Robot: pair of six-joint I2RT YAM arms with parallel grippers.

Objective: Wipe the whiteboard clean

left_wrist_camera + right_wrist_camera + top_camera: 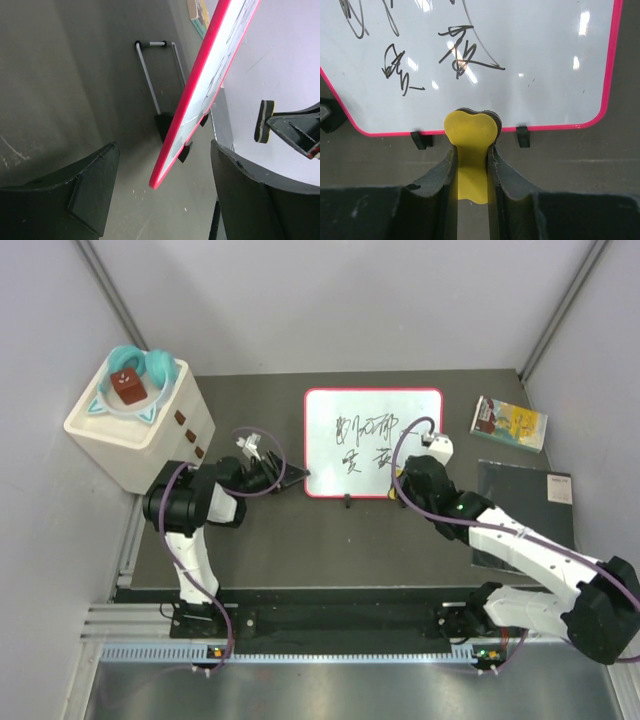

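Note:
The whiteboard has a red-pink frame and black scribbles, and stands tilted on small black feet at the middle of the dark mat. My left gripper is at its lower left corner, open. In the left wrist view the board's red edge runs between the fingers of the left gripper without touching them. My right gripper is shut on a yellow eraser with a black pad. The eraser tip is at the bottom edge of the whiteboard, below the lower scribbles. From the left wrist the eraser shows edge-on in front of the board.
A white box carrying a teal ring and a red-brown block stands at the back left. A colourful booklet lies at the back right, with a dark grey panel in front of it. A wire prop stands behind the board.

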